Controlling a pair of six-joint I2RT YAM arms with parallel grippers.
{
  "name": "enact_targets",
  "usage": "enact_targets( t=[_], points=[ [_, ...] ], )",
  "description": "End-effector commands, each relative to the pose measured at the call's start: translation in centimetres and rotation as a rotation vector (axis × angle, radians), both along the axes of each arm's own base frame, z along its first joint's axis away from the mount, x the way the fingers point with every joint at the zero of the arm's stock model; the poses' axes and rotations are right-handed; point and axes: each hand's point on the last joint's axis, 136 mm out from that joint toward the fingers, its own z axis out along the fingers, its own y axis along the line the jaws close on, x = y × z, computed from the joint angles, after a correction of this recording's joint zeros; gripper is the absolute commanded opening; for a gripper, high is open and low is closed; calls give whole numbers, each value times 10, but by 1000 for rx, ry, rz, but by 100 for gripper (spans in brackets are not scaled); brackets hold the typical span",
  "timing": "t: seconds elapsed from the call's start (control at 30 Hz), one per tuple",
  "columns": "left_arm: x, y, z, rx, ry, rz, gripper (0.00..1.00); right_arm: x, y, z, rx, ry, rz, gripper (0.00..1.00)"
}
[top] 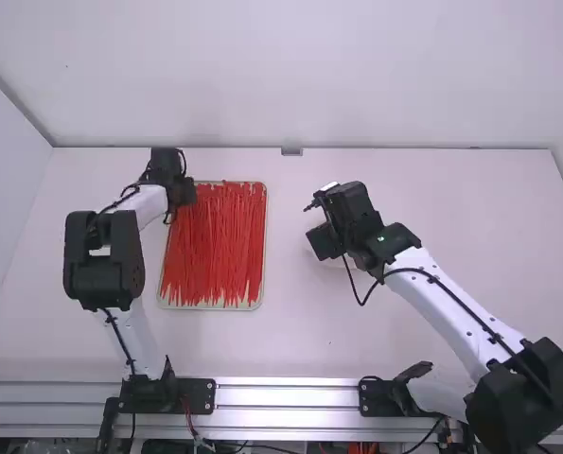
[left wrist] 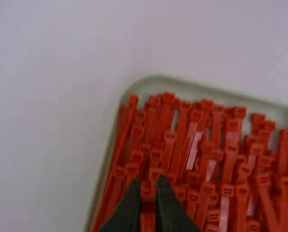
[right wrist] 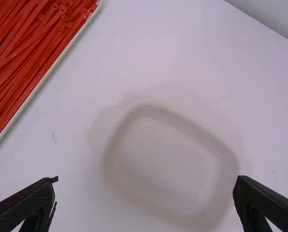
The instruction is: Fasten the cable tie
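Note:
Several red cable ties point(top: 215, 244) lie packed lengthwise in a pale tray point(top: 259, 305) left of the table's middle. My left gripper point(top: 180, 194) is down at the tray's far left corner. In the left wrist view its fingers point(left wrist: 132, 205) stand almost together among the tie heads point(left wrist: 192, 140), pinching one red tie point(left wrist: 147, 193) between them. My right gripper point(top: 326, 238) hovers right of the tray, open wide above a shallow white plastic container point(right wrist: 168, 162). Each right fingertip point(right wrist: 37, 200) is well above the container, not touching it.
The tray's rounded far corner point(left wrist: 148, 83) lies close to the left gripper, with bare white table beyond it. The back wall runs along the table's far edge. The right half of the table is open white surface.

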Motion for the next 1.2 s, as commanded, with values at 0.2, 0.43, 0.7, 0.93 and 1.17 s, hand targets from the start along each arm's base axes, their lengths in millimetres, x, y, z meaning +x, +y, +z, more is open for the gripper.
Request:
enact_targets(
  t=[0.2, 0.43, 0.7, 0.93, 1.17],
  points=[
    [27, 0, 94, 5, -189, -3, 2, 5, 4, 10, 12, -21, 3, 98],
    [23, -9, 202, -18, -414, -36, 2, 7, 5, 12, 13, -29, 5, 98],
    [-30, -30, 300, -30, -580, -120, 2, 14, 10, 19, 26, -74, 23, 98],
    [-78, -37, 328, -25, -653, -132, 2, 25, 18, 32, 71, -137, 21, 98],
    [-100, -54, 322, -76, -701, -205, 2, 29, 21, 38, 163, -139, -61, 98]
  ],
)
